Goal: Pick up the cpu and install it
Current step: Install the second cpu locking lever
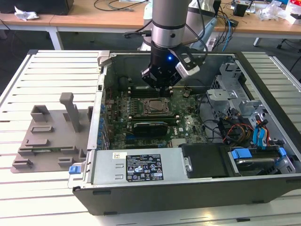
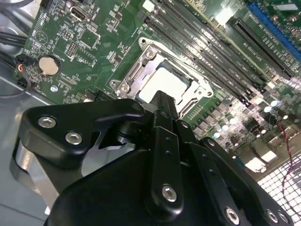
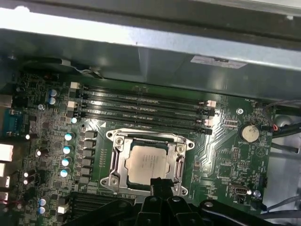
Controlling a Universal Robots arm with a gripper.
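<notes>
Looking down in both wrist views, you find one cpu (image 3: pixel 147 162) (image 2: pixel 164 84) lying flat in the metal-framed socket (image 3: pixel 115 160) of the green motherboard (image 3: pixel 225 155), its pale top bare. The gripper (image 3: pixel 161 184) hangs just above the socket's near edge, and a dark fingertip (image 2: pixel 162 101) overlaps the chip's edge without holding it. You can tell that the fingers are shut, since they appear bunched together from behind.

You can count four long memory slots (image 3: pixel 141 110) beside the socket, one round coin battery (image 3: pixel 248 133), and a row of blue-topped capacitors (image 3: pixel 67 155).

The exterior view gives you what the wrist cameras miss: the arm reaching into the open computer case (image 1: pixel 263 84), and one grey holder block (image 1: pixel 51 136) on the slatted table (image 1: pixel 14 94), toward its edge at the exterior view's left.
</notes>
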